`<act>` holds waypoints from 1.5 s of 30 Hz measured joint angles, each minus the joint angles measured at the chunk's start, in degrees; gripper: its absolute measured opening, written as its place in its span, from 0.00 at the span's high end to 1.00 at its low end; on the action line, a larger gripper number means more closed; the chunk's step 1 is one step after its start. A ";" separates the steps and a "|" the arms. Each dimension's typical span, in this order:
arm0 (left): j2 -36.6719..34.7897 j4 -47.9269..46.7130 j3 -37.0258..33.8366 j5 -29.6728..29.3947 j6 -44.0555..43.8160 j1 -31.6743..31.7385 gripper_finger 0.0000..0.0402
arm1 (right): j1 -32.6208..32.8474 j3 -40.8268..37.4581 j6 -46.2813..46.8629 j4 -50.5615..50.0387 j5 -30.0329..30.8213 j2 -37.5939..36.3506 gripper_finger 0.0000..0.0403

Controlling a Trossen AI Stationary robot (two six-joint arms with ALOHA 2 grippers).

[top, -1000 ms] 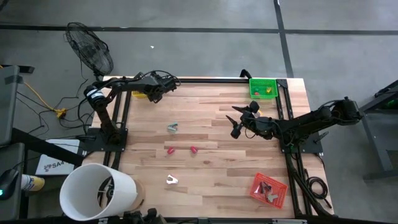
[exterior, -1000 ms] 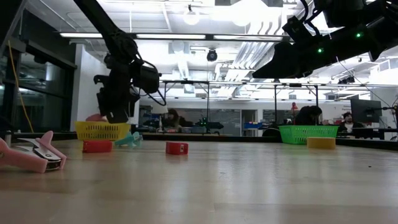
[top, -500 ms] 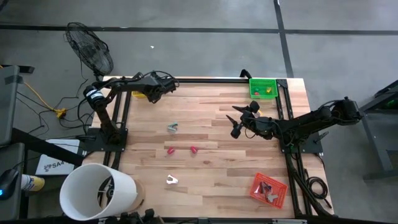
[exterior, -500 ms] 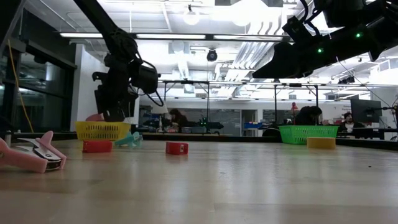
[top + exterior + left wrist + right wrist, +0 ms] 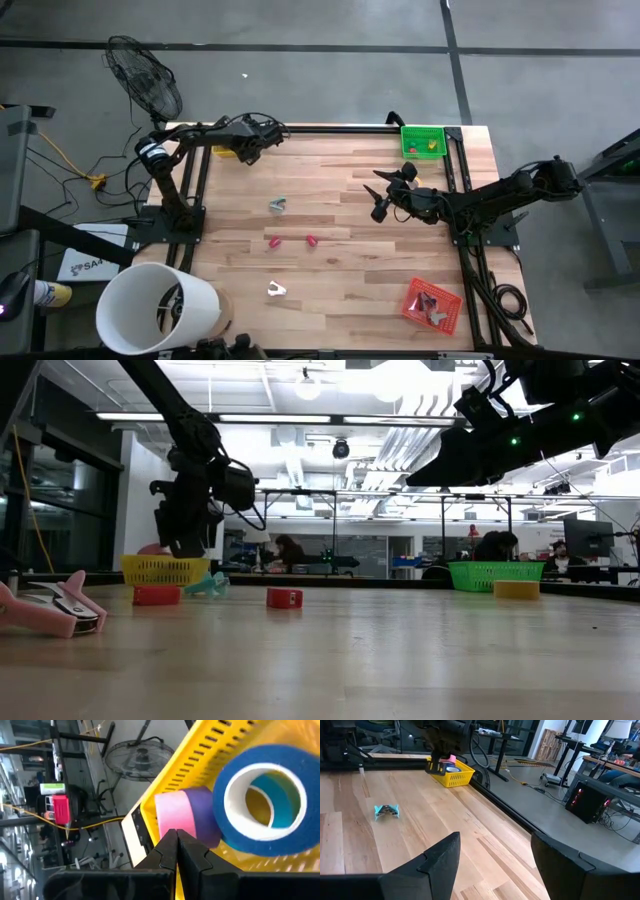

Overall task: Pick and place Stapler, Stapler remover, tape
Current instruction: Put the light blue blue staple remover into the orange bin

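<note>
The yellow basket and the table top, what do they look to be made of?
The yellow basket looks like moulded plastic: even bright colour, slotted walls, slight gloss. The table top looks like wood with a pale smooth finish, since joined planks and grain lines show. The left claw, shut, hangs over the basket.

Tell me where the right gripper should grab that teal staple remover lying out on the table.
Probably from straight above. The teal staple remover lies flat on bare wood, clear of the red pieces, so the open right gripper could close across its narrow hinge end rather than the spread jaws. Its exact orientation is hard to read here.
</note>
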 joint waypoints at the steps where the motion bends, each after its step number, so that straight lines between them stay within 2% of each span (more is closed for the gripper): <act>1: 0.00 -0.29 0.00 0.00 -0.13 0.25 1.00 | 0.00 0.02 0.00 -0.03 0.01 0.00 0.41; 10: -0.29 -2.42 0.00 1.28 -1.42 0.54 1.00 | 0.00 0.02 0.01 -0.26 -0.25 0.00 0.41; 15: -1.64 -4.07 0.88 -1.13 -0.58 -2.54 1.00 | 0.01 0.02 0.06 -0.59 -0.74 0.00 0.41; 17: -2.79 -3.50 1.91 -2.73 1.09 -4.34 1.00 | 0.02 0.02 0.07 -0.63 -0.65 0.00 0.41; 21: -6.41 -3.35 3.40 -2.18 6.88 -8.25 1.00 | 0.01 0.02 0.04 -0.67 -0.54 0.00 0.41; 25: -9.27 -2.54 3.54 4.91 18.27 -12.11 0.99 | 0.02 0.02 0.07 -1.10 -0.57 0.00 0.41; 28: -9.87 -2.67 3.52 8.15 23.18 -14.66 0.94 | 0.02 0.02 0.07 -1.20 -0.50 0.00 0.41; 36: -9.84 -2.87 3.52 20.75 39.79 -22.62 0.68 | 0.01 0.02 0.74 -1.70 -0.75 0.00 0.41; 39: -9.84 -2.89 3.52 27.88 45.80 -25.31 0.59 | 0.02 0.02 0.79 -1.80 -0.95 0.00 0.41; 42: -9.50 -2.85 3.52 36.62 48.35 -27.46 0.54 | 0.01 0.02 0.96 -1.88 -1.07 0.00 0.41; 45: -9.34 -2.68 2.66 41.33 48.60 -29.17 0.52 | 0.01 0.02 0.96 -1.97 -1.09 0.00 0.41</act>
